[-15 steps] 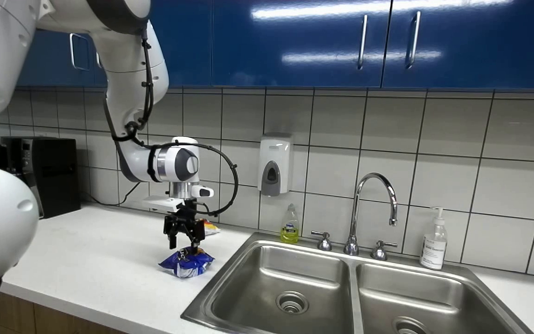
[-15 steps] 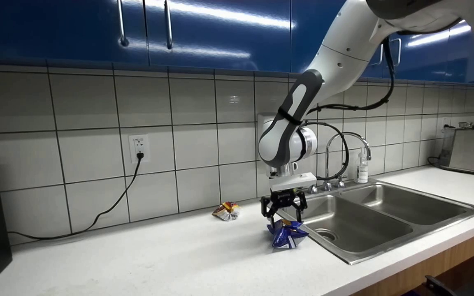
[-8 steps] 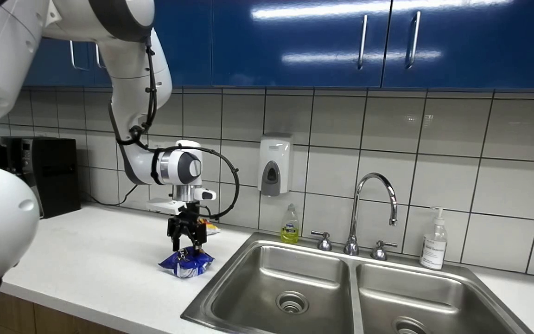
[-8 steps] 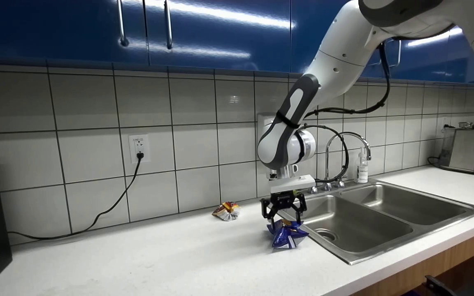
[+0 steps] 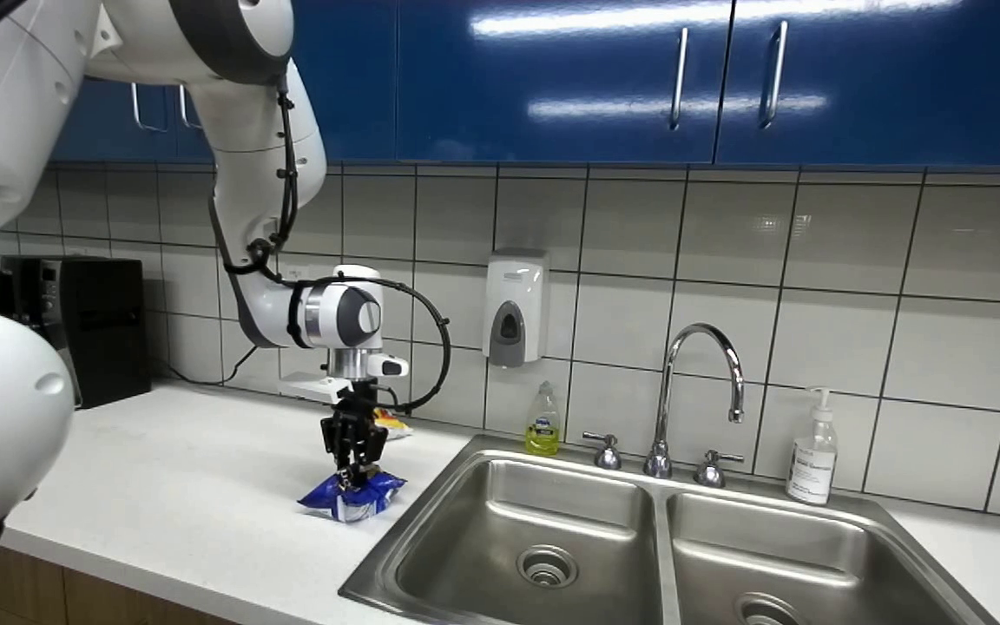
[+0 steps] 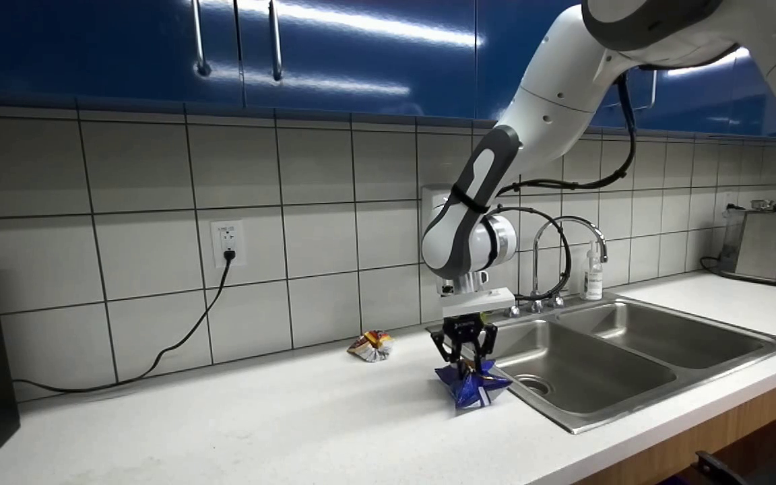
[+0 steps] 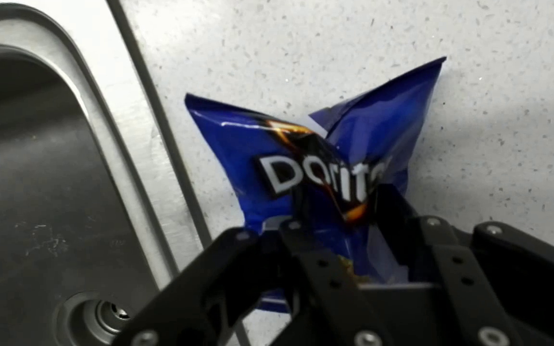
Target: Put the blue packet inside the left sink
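Observation:
The blue packet point(image 7: 325, 168), a crinkly pouch with white lettering, lies on the counter beside the left sink's edge. It shows in both exterior views, as a blue packet point(image 5: 363, 505) and a blue packet point(image 6: 474, 392). My gripper point(image 6: 470, 369) points straight down over it, its fingertips pressed into the pouch from two sides. Seen from the wrist, the gripper point(image 7: 344, 194) pinches the packet's middle, which buckles into a fold between the fingers. The finger tips are partly hidden by the pouch. The left sink point(image 5: 465, 529), a steel basin with a round drain point(image 5: 547, 566), holds nothing.
A small yellow-and-red packet point(image 6: 371, 345) lies near the tiled wall behind my gripper. Along the sink's back edge stand a dish-soap bottle point(image 5: 542, 421), a tall curved faucet point(image 5: 663, 399) and a pump bottle point(image 5: 813, 460). A black machine point(image 5: 101, 325) sits farther along the counter.
My gripper has sunk a little and its fingers have drawn together on the blue packet. The packet has creased and shifted slightly toward the sink, still on the counter.

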Controlling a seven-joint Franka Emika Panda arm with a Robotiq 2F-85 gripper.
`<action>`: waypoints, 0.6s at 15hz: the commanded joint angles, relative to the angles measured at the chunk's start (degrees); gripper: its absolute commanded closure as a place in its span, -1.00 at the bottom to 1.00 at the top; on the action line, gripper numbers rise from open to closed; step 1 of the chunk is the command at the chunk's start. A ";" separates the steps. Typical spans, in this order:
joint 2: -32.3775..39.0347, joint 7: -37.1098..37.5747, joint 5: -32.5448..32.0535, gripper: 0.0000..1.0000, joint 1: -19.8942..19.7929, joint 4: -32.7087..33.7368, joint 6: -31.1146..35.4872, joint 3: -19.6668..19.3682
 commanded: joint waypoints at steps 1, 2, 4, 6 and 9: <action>0.53 1.09 0.71 0.75 0.98 1.62 -2.26 -0.90; 0.59 1.03 0.76 0.93 0.95 1.71 -2.33 -0.89; 0.68 0.96 0.92 1.00 0.87 1.86 -2.45 -0.85; 0.74 0.96 1.10 1.00 0.85 2.01 -2.69 -0.82; 0.90 1.09 1.02 1.00 0.93 2.15 -3.08 -0.90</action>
